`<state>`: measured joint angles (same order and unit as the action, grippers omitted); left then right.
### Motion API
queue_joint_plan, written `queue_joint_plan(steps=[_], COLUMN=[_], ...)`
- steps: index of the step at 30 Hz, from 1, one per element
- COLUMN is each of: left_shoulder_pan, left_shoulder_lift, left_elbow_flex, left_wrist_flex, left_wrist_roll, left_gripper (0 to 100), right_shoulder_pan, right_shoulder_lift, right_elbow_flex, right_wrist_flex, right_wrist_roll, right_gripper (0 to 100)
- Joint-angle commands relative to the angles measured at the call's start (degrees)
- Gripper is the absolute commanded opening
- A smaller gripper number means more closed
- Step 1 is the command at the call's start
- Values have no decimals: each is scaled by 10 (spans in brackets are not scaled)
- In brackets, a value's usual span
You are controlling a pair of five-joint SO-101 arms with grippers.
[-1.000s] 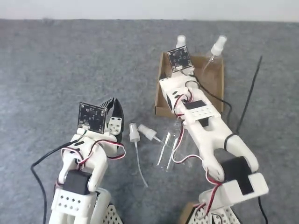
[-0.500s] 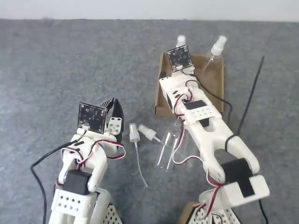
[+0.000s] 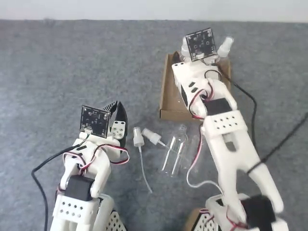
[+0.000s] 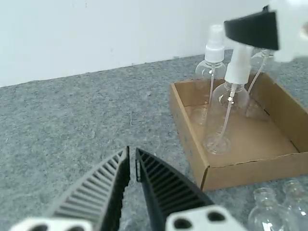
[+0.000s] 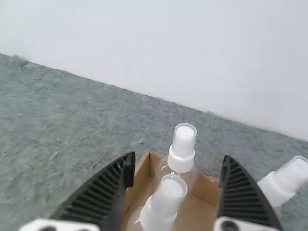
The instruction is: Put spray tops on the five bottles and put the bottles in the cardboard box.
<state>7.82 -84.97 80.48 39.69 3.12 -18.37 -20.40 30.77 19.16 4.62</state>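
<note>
Three bottles (image 4: pixel 226 103) stand in the cardboard box (image 4: pixel 190 127) — right gripper (image 5: pixel 178 159) spread above

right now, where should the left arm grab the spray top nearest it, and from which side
Take the spray top by its white head, from above, with the left pincer across its width. It lies flat on the carpet, its dip tube looks too thin to hold, and the other spray top lies close beside it, crowding a sideways approach.

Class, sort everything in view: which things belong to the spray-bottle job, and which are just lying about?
Job: cardboard box; three capped bottles standing in it; two open bottles lying outside it; two loose spray tops.
Lying about: grey carpet; white wall; black cable.
</note>
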Motion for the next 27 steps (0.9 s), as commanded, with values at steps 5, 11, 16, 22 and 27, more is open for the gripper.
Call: queue_joint_plan(steps=[5, 11, 16, 22, 27], left_shoulder_pan=[-2, -2, -2, -3, -3], left_shoulder_lift=[-7, -7, -7, -10, -10], left_elbow_flex=[-1, 0, 0, 0, 0], left_wrist_flex=[-16, -16, -17, -16, -16], left_wrist_roll=[0, 0, 0, 0, 0], left_gripper=[12, 12, 12, 12, 12], right_shoulder_pan=[-28, -44, -38, -43, -43], right_shoulder_lift=[-133, -189, -241, -344, -429], right_elbow_flex=[-38, -38, -23, 105, 203], right_wrist_flex=[160, 285, 357, 378, 356], right_wrist_roll=[8, 8, 10, 8, 7], right_gripper=[232, 232, 234, 234, 232])
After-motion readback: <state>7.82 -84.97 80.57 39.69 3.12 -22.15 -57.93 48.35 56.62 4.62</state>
